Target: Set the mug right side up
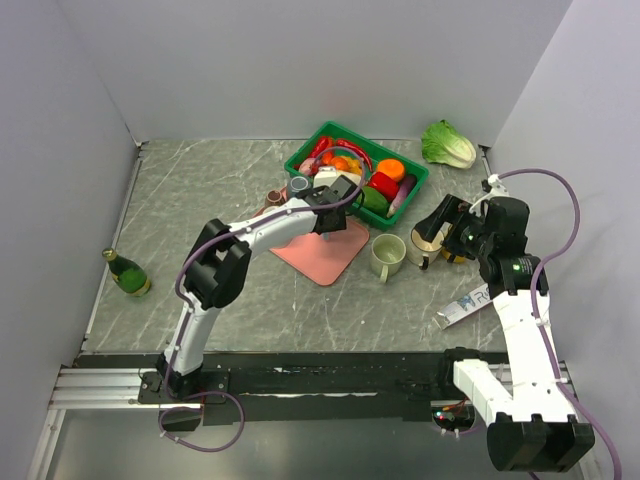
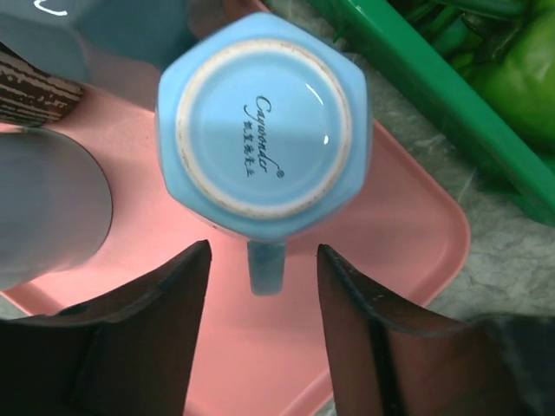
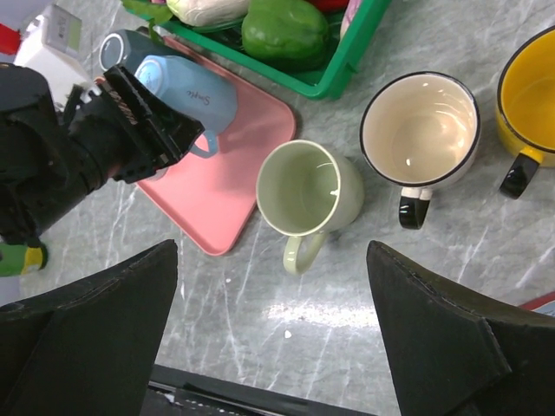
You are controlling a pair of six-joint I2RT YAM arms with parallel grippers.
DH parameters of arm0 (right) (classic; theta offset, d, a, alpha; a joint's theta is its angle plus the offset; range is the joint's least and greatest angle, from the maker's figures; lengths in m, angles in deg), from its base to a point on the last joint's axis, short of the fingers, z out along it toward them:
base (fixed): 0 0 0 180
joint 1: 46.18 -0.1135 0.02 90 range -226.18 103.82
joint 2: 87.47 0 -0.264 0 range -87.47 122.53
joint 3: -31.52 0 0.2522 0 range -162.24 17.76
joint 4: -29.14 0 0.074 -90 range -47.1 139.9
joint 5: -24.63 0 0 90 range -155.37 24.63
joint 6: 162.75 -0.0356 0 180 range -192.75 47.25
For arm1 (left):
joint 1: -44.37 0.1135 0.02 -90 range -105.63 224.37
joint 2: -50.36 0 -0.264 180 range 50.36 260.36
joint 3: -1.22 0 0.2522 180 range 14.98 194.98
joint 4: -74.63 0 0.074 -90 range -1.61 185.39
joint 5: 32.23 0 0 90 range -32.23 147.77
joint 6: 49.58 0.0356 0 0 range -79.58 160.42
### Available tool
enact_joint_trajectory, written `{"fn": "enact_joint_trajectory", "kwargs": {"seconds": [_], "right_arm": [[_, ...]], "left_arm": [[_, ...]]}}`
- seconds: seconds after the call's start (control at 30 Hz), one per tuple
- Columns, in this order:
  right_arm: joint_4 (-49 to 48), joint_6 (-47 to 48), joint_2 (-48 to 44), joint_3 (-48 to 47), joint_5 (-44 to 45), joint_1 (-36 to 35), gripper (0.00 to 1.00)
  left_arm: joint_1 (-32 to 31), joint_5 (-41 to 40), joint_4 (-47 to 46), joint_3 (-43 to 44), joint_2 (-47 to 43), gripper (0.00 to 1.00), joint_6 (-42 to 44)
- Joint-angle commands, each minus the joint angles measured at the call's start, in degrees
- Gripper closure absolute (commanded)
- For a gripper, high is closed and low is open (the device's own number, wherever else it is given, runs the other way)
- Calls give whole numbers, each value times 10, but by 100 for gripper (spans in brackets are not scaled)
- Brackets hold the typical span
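1. Well, in the left wrist view the blue mug (image 2: 264, 130) stands bottom-up on the pink tray (image 2: 399, 234). Its base faces me and its handle (image 2: 267, 267) points in between the fingers of my left gripper (image 2: 263, 256). Those fingers (image 2: 173, 303) stand partly apart, one on either side of the handle, touching nothing. I judge this to be the grasp step. Next I need to close on the handle, lift, and roll my wrist so the mouth faces up.
2. In the right wrist view my right gripper (image 3: 273, 251) hangs wide and holds nothing, pointing towards the pale green mug (image 3: 303, 191) just off the tray's right side. The white mug (image 3: 421, 130) and yellow mug (image 3: 529, 95) sit further from the tray, both upright.
3. In the top external view my left arm reaches forward with the elbow raised and the wrist tipped down over the tray's far end, beside the green basket (image 1: 300, 160). My right arm is bent, well to the right of the tray.
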Motion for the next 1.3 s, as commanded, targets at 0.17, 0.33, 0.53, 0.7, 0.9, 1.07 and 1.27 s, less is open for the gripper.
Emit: {"fn": "enact_joint_trajectory", "kwargs": {"seconds": [0.17,0.33,0.53,0.7,0.9,1.07,1.27], "right_arm": [[19,-33,8,-22,9,3,7],[30,-37,5,-25,22,3,8],[39,-34,-10,-15,43,2,8],[49,-40,-11,-18,44,2,8],[23,-47,-15,-11,4,3,0],[-33,-72,-33,14,-70,2,0],[-151,-117,-41,55,-199,2,0]], "left_arm": [[16,-4,-44,-26,-20,59,33],[23,6,-67,-48,-32,79,54],[29,7,-80,-50,-25,96,75],[31,12,-67,-43,-32,99,96],[31,61,-96,-92,-101,99,99],[31,104,-89,-91,-155,99,104],[34,168,-72,-58,-224,99,98]]}}
